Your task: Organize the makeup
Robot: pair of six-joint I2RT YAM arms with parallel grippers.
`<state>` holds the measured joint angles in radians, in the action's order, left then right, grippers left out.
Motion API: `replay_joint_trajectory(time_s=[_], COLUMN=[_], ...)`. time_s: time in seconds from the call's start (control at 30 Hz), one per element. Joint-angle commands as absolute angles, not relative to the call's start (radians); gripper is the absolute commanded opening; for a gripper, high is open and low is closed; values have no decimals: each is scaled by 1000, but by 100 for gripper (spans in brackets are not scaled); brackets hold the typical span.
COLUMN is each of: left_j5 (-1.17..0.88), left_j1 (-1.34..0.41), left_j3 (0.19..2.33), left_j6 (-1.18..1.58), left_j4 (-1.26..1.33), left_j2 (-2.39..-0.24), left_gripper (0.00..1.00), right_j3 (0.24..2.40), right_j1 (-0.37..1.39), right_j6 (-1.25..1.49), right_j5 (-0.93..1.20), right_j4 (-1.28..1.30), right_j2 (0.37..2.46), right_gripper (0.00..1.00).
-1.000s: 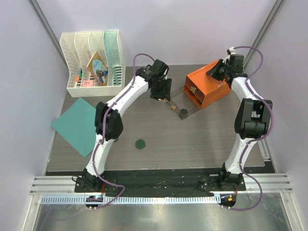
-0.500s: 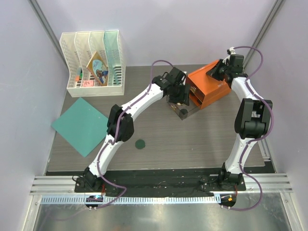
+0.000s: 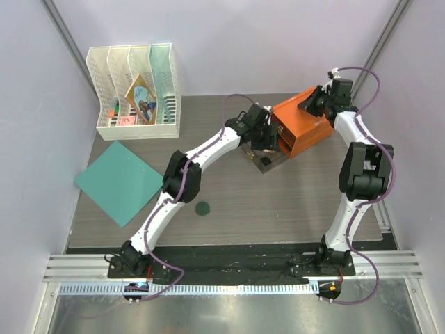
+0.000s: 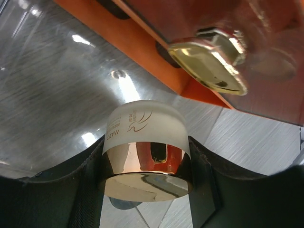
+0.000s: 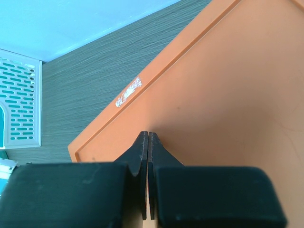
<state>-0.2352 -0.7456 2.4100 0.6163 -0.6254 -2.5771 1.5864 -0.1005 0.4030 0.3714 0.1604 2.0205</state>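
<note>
My left gripper (image 4: 145, 156) is shut on a frosted jar with a shiny gold lid (image 4: 142, 137) and holds it over the clear pulled-out drawer (image 3: 268, 167), close to the front of the orange drawer box (image 3: 302, 129). A gold round knob sits just beyond the jar on the box front. A dark disc (image 4: 118, 203) shows under the jar. One dark-green disc (image 3: 202, 208) lies on the table nearer the arms. My right gripper (image 5: 148, 142) is shut, its tips against the orange box top (image 5: 228, 95). The peach bottle, clear tube and orange stick are out of view.
A white file rack (image 3: 135, 87) with cards stands at the back left. A teal flat sheet (image 3: 118, 181) lies at the left. The left arm (image 3: 208, 149) stretches across the table's middle toward the box.
My left arm has swung right from the back middle of the table to the clear drawer in front of the orange box. The right arm has not moved.
</note>
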Motion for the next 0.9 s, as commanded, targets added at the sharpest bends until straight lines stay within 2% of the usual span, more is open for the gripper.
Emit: replay_joint_trajectory(time_s=[0.0,0.13,0.17,0.37,0.6,0.87], left_j5=[-273,-291,-296,-305,-246,-100], left_j1=[-758,-759,-758,-758,-755,-707], left_j3=[2450,2442,2442,2433,2356,1996], left_j6=[620,626,624,601,520,416], left_j4=[-516,-447,-442,-449,-483,-595], left_j2=[-2554,-2554,-2554,-2534,-2369,-1993], left_gripper=[52,62,98,98,95,89], right_j3=[1431,1433,1431,1433,1433,1436], right_j1=[-89,-87,-89,-89,-89,-87], right_j6=[333,333,331,333,333,330], right_j5=[230,229,229,229,226,222], right_j4=[594,594,594,594,594,594], right_j2=[2223,2223,2223,2226,2223,2223], right_gripper=[1,1,1,1,1,1])
